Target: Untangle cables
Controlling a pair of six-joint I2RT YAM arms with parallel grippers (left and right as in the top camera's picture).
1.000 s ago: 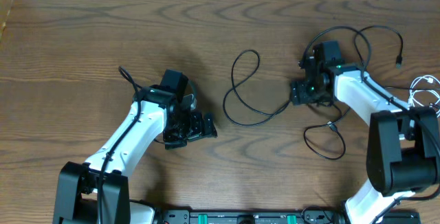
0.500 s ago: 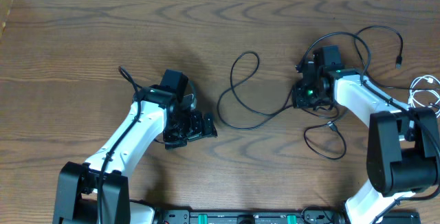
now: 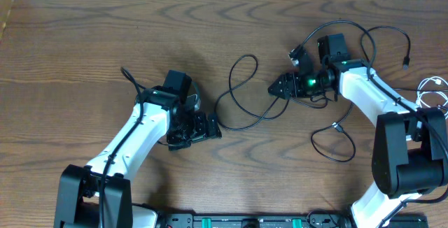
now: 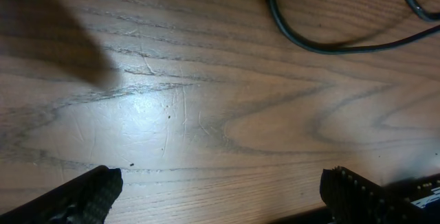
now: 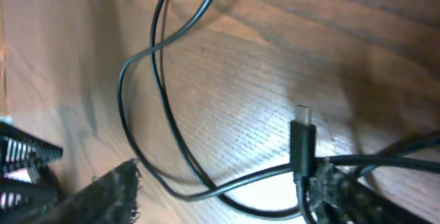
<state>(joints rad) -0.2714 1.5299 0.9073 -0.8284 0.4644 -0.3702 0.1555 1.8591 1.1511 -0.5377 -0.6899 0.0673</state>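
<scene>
Two arms (image 3: 136,136): white, one at each side of the table (image 3: 70,32).
Left gripper (image 3: 208,127): spread wide, gripping nothing.
Right gripper (image 3: 274,88): tilted toward mid-table, spread apart, nothing clamped.
Black cable (image 4: 330,48): loose loops mid-table between the grippers. One bend lies just beside the left gripper, and strands pass under the right gripper.
Plug (image 5: 302,138): black, at the inner edge of the right gripper, with a strand crossing it.
White cable (image 3: 432,81): bunched at the right table edge, well apart from the loops.

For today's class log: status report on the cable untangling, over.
Left gripper open over bare table. Right gripper open, black cable and plug between its fingers. White cable apart, far right. Nothing blocking.
</scene>
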